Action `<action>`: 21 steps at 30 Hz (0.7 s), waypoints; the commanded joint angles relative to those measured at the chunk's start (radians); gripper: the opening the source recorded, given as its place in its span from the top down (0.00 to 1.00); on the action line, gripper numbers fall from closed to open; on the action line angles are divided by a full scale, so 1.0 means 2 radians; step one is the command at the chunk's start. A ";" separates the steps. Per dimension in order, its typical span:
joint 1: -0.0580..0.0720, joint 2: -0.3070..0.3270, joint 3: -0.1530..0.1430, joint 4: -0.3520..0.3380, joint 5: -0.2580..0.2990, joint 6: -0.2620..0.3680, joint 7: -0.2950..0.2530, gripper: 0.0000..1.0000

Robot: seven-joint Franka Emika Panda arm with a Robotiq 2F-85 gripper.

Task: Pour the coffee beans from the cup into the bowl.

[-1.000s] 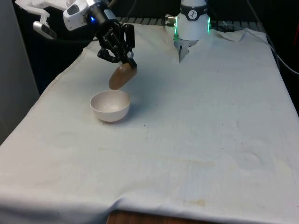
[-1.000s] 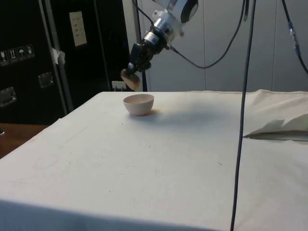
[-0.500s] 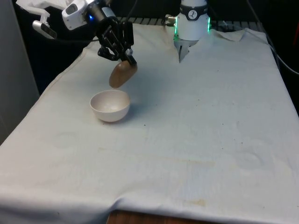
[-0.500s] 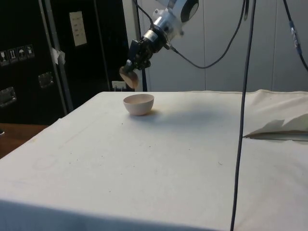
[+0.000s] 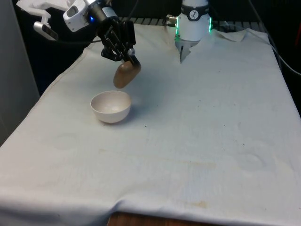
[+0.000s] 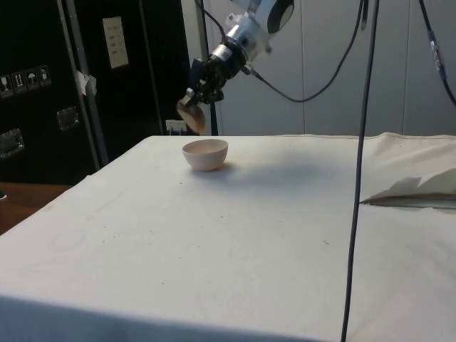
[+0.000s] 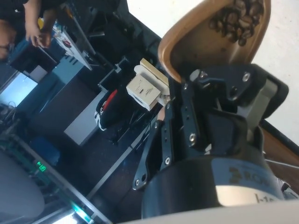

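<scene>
In the upper left of the front view, the black gripper [image 5: 128, 60] hangs over the table [image 5: 202, 122] with its fingers closed on the rim of a brown cup [image 5: 126, 75], which is tilted steeply so its mouth faces up and back toward the gripper. The cup sits in the air above and slightly behind a white bowl [image 5: 111, 106], clear of it and not touching its rim. The bowl stands upright on the white cloth in the left-centre of that frame; its inside looks pale, and no beans can be made out in it from here. In the side view the gripper [image 6: 197, 98] appears in the upper left of the frame, reaching down at a slant from the white arm [image 6: 251, 28], with the cup [image 6: 192, 115] held just above the far-left edge of the bowl [image 6: 206, 154], a gap visible between the two. The wrist view looks into the tipped cup [image 7: 219, 32] in the upper right of the frame, where dark coffee beans [image 7: 236, 21] lie gathered against its inner wall, and the gripper [image 7: 205, 79] pinches the cup's rim. A person's hand [image 7: 36, 32] shows in the upper left corner of the wrist view, among dark equipment.
</scene>
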 commanded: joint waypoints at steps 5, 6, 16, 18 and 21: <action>-0.004 0.008 0.001 0.005 0.009 -0.015 0.013 1.00; -0.004 0.009 0.001 0.006 0.011 -0.017 0.014 1.00; -0.010 0.033 -0.010 0.022 0.050 -0.059 0.010 1.00; -0.010 0.037 -0.014 0.024 0.055 -0.068 0.009 1.00; -0.012 0.044 -0.024 0.030 0.058 -0.086 0.009 1.00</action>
